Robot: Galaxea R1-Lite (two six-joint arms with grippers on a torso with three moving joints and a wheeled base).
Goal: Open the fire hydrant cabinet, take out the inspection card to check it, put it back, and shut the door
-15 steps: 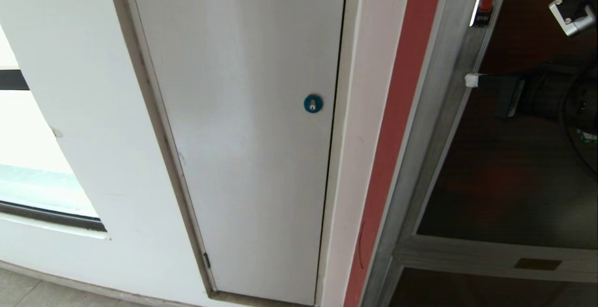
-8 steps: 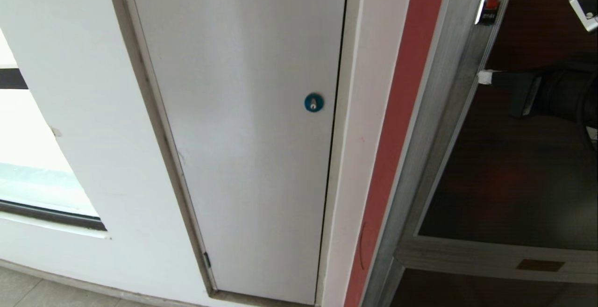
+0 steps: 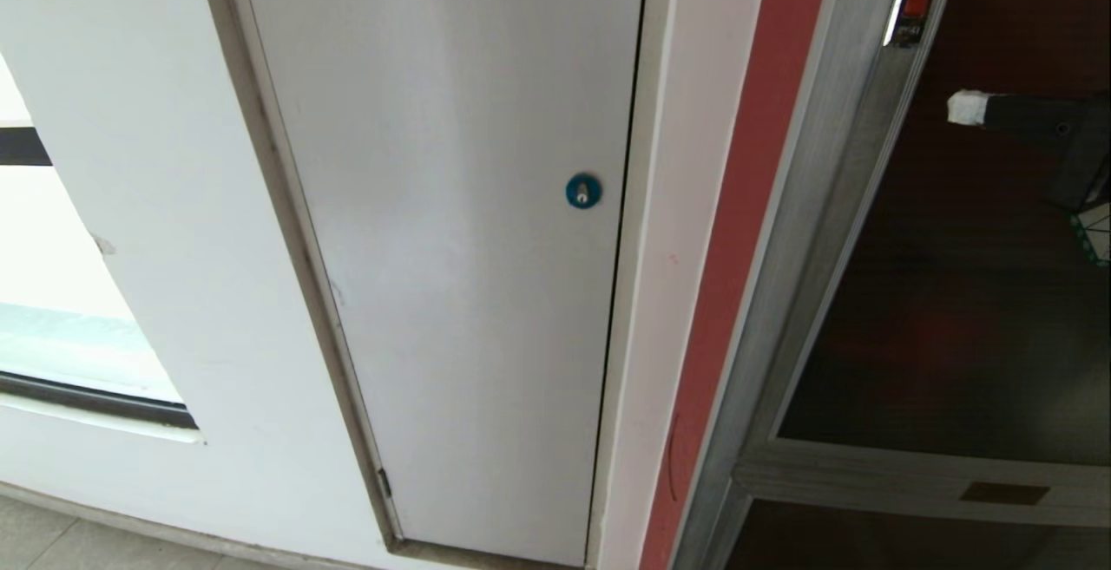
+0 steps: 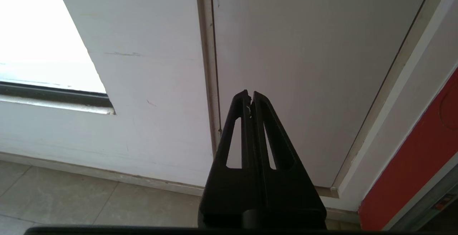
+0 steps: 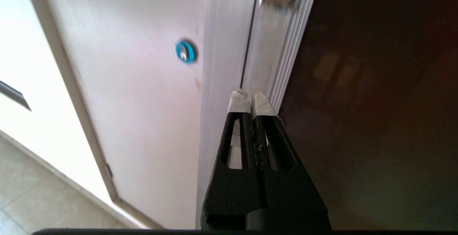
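The fire hydrant cabinet's brushed silver frame (image 3: 807,292) stands at the right, beside a red wall strip. The door (image 3: 972,292) is a dark glass pane lying flat in that frame, with a small red-marked latch (image 3: 911,6) near its top edge. My right gripper (image 3: 963,108) hovers in front of the glass below the latch, shut, with white-taped fingertips (image 5: 239,102) and nothing between them. In the right wrist view the right gripper (image 5: 251,97) points at the frame's edge (image 5: 229,49) beside the door (image 5: 375,102). The inspection card partly shows at the right edge of the head view. My left gripper (image 4: 250,93) is shut, parked low.
A plain white panel (image 3: 451,249) with a round blue lock (image 3: 582,191) fills the wall left of the cabinet. A bright window (image 3: 52,327) is at the far left. Grey floor tiles (image 4: 89,199) run along the wall's foot.
My right gripper has drawn back from the silver frame edge, moving right and upward across the glass. It has stayed shut. The left arm has not moved.
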